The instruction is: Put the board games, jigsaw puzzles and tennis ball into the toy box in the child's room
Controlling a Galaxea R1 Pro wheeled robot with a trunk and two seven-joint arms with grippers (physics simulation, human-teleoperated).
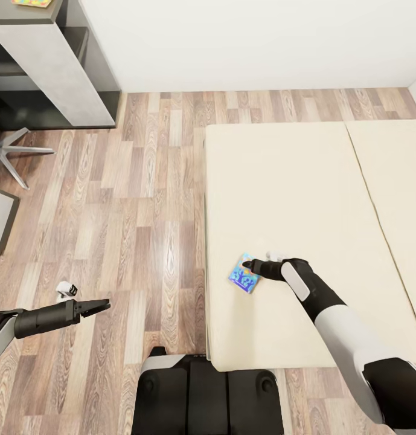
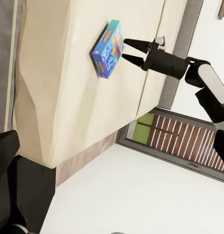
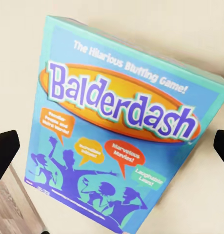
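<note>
Jaws standing spread on my right gripper [image 2: 122, 49], its tips bracketing the near end of the blue board game [image 1: 244, 274] without clamping it, while the box is lying flat near the corner of the bed [image 1: 304, 181]; my left gripper [image 1: 102, 305] is hanging over the wood floor [image 1: 129, 199] with its jaws spread wide open and holding nothing. I am judging the job as barely begun: this game is not yet lifted, and a colourful sheet is sitting on the table [image 1: 32, 24] far off
</note>
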